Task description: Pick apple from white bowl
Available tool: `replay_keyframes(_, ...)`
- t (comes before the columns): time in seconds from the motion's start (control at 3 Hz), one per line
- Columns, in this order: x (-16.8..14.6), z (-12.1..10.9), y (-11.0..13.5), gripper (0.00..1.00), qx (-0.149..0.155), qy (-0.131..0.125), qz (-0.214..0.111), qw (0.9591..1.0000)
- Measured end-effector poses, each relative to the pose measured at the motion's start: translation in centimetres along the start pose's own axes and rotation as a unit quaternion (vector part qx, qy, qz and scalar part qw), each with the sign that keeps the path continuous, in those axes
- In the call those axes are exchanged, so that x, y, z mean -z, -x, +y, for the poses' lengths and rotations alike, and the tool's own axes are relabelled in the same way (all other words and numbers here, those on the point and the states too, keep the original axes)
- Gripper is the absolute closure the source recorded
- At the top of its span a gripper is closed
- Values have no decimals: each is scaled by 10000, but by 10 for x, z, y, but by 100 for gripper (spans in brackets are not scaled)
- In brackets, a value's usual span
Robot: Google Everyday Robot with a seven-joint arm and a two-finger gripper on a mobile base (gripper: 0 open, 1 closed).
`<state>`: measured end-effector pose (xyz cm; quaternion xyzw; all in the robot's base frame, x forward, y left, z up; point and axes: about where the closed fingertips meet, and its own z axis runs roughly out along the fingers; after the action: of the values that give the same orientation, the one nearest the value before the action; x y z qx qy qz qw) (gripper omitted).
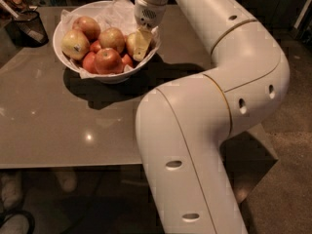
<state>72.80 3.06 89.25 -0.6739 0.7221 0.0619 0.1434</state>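
As the camera view looked down past the robot's own white arm [219,96], I logged the white bowl [62,52] standing on the far left part of a grey-brown table [73,130]. Crumpled white paper [117,6] lined it and stuck up past the rim at the back. Several apples were heaped inside. The apple [129,41], pale yellow-gold, lay at the right edge of the heap, close to the bowl's right wall and partly covered by the gripper [141,44]. The gripper hung from the wrist at the top edge of the view, its yellowish tip down inside the bowl on the right, lying over the apple's right face and apparently touching it. I could not tell whether the gripper was spread, pressed together or pinching the apple, since the wrist housing and the fruit hid that side. A yellow apple with a dark spot [75,44] sat at the left of the heap, a blushed apple [87,26] at the back, and a redder apple [108,60] at the front. A middle apple [112,38] sat just beside the task's one. A small dark mesh cup [30,27] stood near the table's far left corner, apart from the bowl. The bent arm filled the right side and foreground, hiding the table's near right part. The bowl's shadow [97,91] fell on the table on the near side.
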Motion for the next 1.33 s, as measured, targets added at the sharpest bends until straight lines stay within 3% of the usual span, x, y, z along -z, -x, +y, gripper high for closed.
replay_keyframes(0.67, 41, 2, 22, 100, 246, -382, -199, 9988)
replay_keyframes(1.33, 73, 24, 33, 100, 618, -378, -533, 9959)
